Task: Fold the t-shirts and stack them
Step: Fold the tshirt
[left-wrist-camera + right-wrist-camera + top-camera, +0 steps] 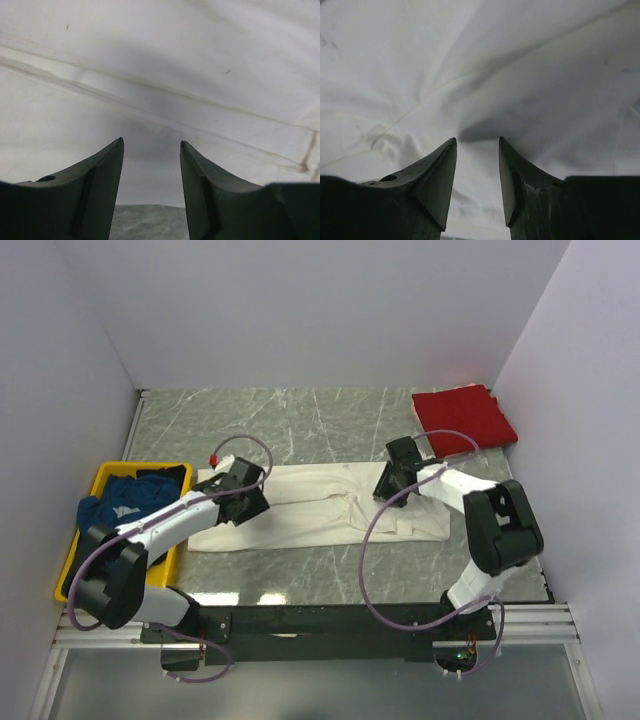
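The cream-white t-shirt [320,510] lies spread across the middle of the table. My left gripper [250,502] is open over its left part; its view shows white cloth [160,75] ahead of the fingertips [116,150] and grey table below. My right gripper [385,488] is open over the shirt's right part, with white cloth [485,65] filling its view. The red t-shirt [463,417] lies folded at the far right. The dark blue t-shirt [128,496] with a white mark sits bunched in the tray.
The yellow plastic tray [100,480] stands at the left edge of the table. White walls enclose the table on the left, back and right. Grey marbled table surface [300,420] shows behind the white shirt.
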`<state>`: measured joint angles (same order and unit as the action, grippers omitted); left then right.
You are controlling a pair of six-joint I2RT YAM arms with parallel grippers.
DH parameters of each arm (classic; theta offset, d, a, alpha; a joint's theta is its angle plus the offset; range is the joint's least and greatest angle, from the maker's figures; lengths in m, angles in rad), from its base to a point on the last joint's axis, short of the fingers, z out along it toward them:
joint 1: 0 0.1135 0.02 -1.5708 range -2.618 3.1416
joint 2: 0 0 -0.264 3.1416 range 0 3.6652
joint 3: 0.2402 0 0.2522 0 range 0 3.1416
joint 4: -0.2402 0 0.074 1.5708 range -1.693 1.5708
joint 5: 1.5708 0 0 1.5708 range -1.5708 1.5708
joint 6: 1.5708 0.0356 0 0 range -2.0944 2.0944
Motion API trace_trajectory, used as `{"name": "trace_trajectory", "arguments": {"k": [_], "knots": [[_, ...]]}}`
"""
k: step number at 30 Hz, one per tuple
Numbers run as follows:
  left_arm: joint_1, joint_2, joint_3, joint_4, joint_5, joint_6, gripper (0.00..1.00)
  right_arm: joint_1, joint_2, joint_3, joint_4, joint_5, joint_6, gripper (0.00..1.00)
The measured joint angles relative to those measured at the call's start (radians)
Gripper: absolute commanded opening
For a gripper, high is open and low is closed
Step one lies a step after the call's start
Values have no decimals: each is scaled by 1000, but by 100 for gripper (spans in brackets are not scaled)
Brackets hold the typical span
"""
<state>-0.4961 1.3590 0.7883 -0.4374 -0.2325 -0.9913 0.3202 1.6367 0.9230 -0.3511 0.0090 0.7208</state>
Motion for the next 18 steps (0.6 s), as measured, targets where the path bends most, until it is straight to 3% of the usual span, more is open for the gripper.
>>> {"name": "trace_trajectory", "arguments": {"k": [7,18], "knots": [[-67,134,37,-54,-140,1,53,0,114,105,15,-9,0,47],[-76,192,51,-59,-111,-18,50,7,336,413,-87,-47,-54,47]]}}
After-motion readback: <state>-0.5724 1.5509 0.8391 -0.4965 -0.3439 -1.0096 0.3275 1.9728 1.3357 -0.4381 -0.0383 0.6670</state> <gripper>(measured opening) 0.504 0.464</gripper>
